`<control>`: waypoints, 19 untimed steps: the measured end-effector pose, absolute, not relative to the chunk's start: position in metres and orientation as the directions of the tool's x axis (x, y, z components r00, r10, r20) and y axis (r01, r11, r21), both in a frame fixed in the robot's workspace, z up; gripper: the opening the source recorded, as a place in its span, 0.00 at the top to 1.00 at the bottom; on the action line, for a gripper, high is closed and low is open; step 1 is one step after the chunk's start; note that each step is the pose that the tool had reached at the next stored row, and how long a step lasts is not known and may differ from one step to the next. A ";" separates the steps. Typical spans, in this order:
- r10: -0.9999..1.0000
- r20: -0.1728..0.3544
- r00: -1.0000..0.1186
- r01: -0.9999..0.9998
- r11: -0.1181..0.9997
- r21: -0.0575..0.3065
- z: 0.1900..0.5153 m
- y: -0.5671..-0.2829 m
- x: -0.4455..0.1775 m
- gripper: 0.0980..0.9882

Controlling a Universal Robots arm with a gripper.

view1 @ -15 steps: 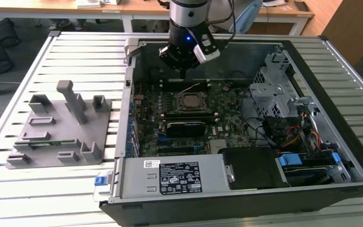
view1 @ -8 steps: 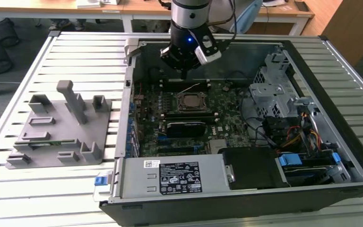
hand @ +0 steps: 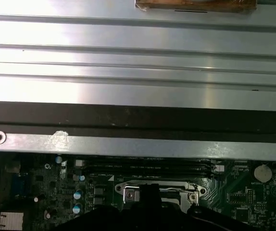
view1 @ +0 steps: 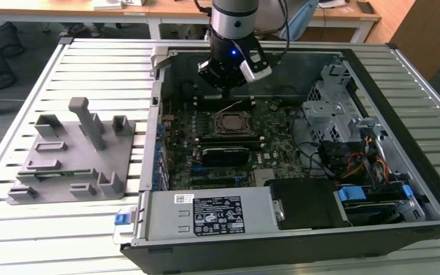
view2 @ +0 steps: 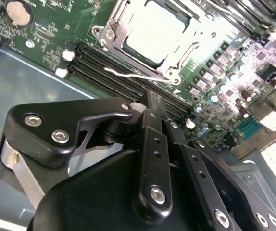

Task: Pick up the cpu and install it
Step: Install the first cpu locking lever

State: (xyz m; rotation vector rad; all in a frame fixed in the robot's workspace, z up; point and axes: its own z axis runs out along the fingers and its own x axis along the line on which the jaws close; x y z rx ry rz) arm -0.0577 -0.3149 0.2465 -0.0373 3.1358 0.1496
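Exterior view first: the black two-fingered gripper [view1: 226,86] on the silver-and-black arm hangs inside the open black metal computer case [view1: 373,240], just above the green motherboard [view1: 274,137] and a bit beyond the square metal-framed socket [view1: 232,124] as that camera looks at it.

So where's the small flat square cpu with the shiny silver-grey top [view2: 158,32]? It looks like it's lying in the socket already. In the second wrist view it's a bright, smooth, almost washed-out metal square sitting flat inside the steel frame, with the thin wire retention lever [view2: 133,74] sticking out on the side nearest the fingertips. That puts the chip just ahead of and below the gripper, near but clearly apart from it (no contact visible). It's square, so there's no long axis to speak of; its edges run parallel with the black memory slots [view2: 123,67] that lie between it and the fingers.

The fingers look pressed together with nothing pinched between them, the matte black links folded in tight.

Off beside the case, well away from the gripper, sits a grey plastic fixture plate with upright blocks [view1: 75,154] on the ribbed metal table [view1: 98,63].
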 end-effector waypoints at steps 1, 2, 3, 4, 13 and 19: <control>-0.024 -0.003 -1.000 -0.024 0.995 0.095 0.246 -0.315 -0.058 0.99; -0.024 -0.003 -1.000 -0.024 0.995 0.095 0.246 -0.315 -0.057 0.99; -0.024 -0.003 -1.000 -0.024 0.995 0.095 0.245 -0.316 -0.056 0.99; -0.024 -0.003 -1.000 -0.024 0.995 0.094 0.242 -0.316 -0.056 0.99; -0.044 -0.003 -0.999 -0.044 0.995 0.094 0.235 -0.316 -0.051 0.99; -0.049 -0.003 -0.999 -0.049 0.994 0.094 0.232 -0.316 -0.049 0.99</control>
